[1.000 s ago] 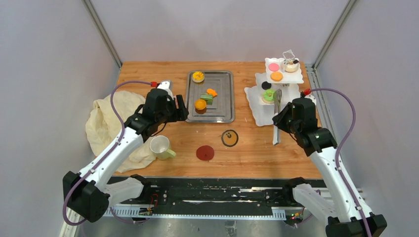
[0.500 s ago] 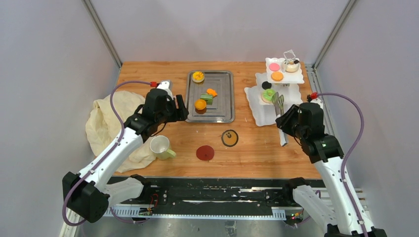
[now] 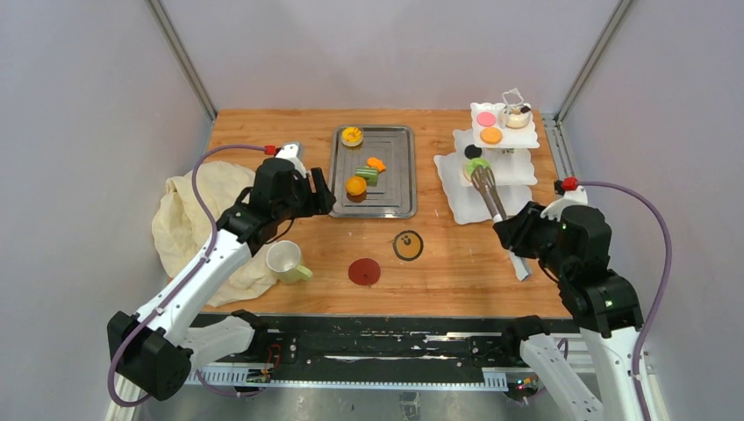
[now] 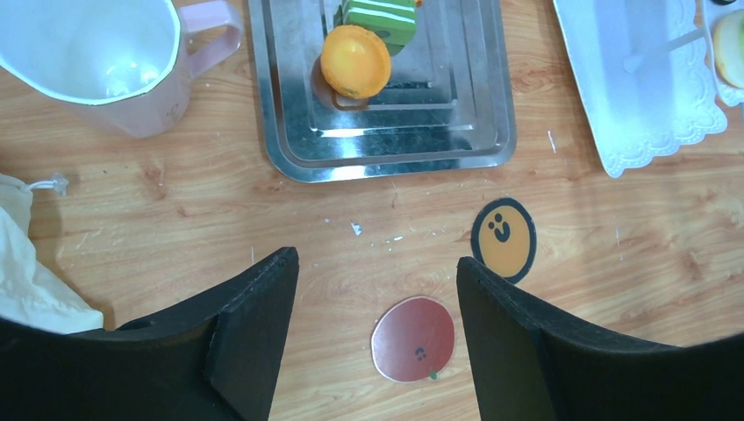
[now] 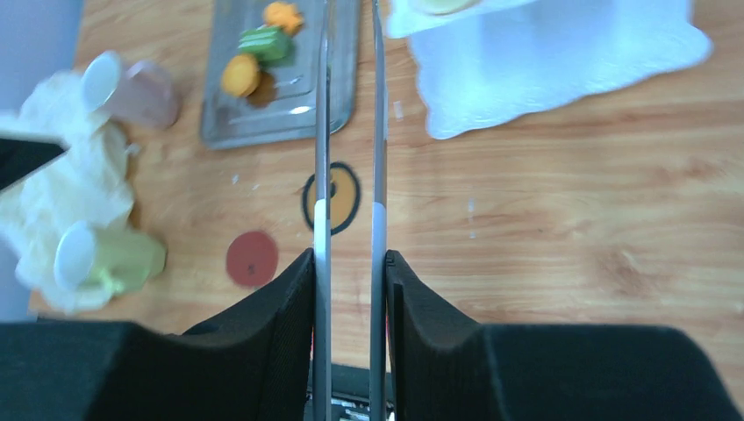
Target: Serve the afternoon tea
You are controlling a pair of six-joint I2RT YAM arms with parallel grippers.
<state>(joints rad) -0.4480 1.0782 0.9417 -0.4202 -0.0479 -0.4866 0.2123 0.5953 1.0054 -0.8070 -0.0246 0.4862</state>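
My right gripper [image 3: 515, 239] is shut on the handles of metal tongs [image 3: 491, 198], whose tips hang just in front of the white stand [image 3: 513, 173]. In the right wrist view the tongs' two arms [image 5: 323, 132] run straight up between my fingers [image 5: 289, 298]. A green donut [image 3: 476, 167] lies on the lower tier; a pink disc [image 3: 485, 118] and an orange tart [image 3: 491, 135] sit on top. My left gripper [image 3: 322, 191] stands open and empty by the steel tray [image 3: 395, 145], above the red coaster [image 4: 413, 338]. The orange coaster [image 3: 408, 245] lies mid-table.
The tray holds an orange tart [image 3: 355, 186], a green block [image 3: 367, 175] and two more orange pieces. A green mug [image 3: 285, 260] lies on a cream cloth [image 3: 189, 219]; a pink mug [image 4: 114, 61] stands left of the tray.
My right arm has pulled back a little toward the near right edge with the tongs, tilting them; their tips are at the green donut, which stays on the lower tier. The left arm has not moved.
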